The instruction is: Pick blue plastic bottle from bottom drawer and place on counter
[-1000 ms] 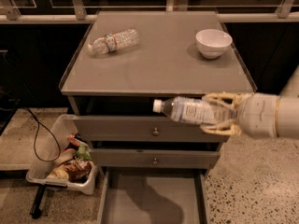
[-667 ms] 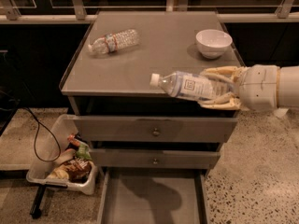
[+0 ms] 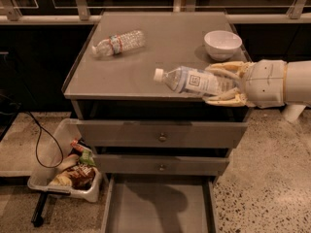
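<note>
The robot's gripper [image 3: 218, 84] reaches in from the right, level with the front right part of the counter [image 3: 160, 42]. Its pale, cream-coloured fingers [image 3: 224, 67] are clamped above and below the base end of the blue plastic bottle [image 3: 192, 80]. The bottle lies nearly horizontal in that grasp, with its white cap [image 3: 158, 74] pointing left and its white rectangular label [image 3: 197, 80] facing the camera. It sits over the counter, close to the front edge, and it is not clear whether it touches the grey surface. Behind the fingers, the arm's white cylindrical wrist [image 3: 272, 84] runs off the right side of the view.

A white bowl [image 3: 222, 43] stands upright on the counter just behind the gripper, near the right rim. A clear crinkled water bottle [image 3: 119, 42] with a coloured band lies on its side at the back left, well apart from the held bottle.

Below the counter, the two upper drawers [image 3: 160, 134] are closed, and each shows a small round knob [image 3: 162, 138] at its centre. The bottom drawer [image 3: 158, 208] is pulled out toward the camera, showing its flat grey inside crossed by a shadow.

On the speckled floor [image 3: 262, 178] to the left of the cabinet, a pale plastic bin [image 3: 48, 154] holds snack packets [image 3: 73, 171]. A black cable [image 3: 36, 135] loops beside the bin.
</note>
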Tool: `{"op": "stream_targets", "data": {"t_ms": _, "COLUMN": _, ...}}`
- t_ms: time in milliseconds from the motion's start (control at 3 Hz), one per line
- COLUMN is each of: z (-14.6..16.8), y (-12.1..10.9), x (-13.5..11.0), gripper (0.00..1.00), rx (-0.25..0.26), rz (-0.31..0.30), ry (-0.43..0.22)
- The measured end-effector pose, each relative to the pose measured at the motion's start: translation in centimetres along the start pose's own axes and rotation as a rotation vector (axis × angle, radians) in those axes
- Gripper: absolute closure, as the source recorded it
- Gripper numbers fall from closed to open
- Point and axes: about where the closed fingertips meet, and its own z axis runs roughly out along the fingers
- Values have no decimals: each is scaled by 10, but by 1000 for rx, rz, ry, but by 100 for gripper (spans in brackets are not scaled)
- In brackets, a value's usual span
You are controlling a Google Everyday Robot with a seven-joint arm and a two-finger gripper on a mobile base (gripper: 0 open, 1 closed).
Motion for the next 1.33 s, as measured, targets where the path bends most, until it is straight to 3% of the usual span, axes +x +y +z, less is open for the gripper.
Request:
{"op": "stream_targets", "data": {"t_ms": 333, "z": 15, "y": -41, "x": -1, "gripper": 100, "rx": 43, "rz": 11, "ry": 6}}
{"op": "stream_targets", "data": {"t_ms": 667, "z": 47, "y": -85, "x": 1, "gripper": 100, "rx": 81, "rz": 67, "ry": 27}}
{"op": "stream_targets", "data": {"t_ms": 1000, "z": 79, "y": -114, "x": 12, "gripper": 100, "rx": 110, "rz": 137, "ry": 51}}
{"op": "stream_targets", "data": {"t_ms": 1333, "z": 106, "y": -128, "x": 34, "gripper": 100, "rx": 146, "rz": 240, "ry": 64}}
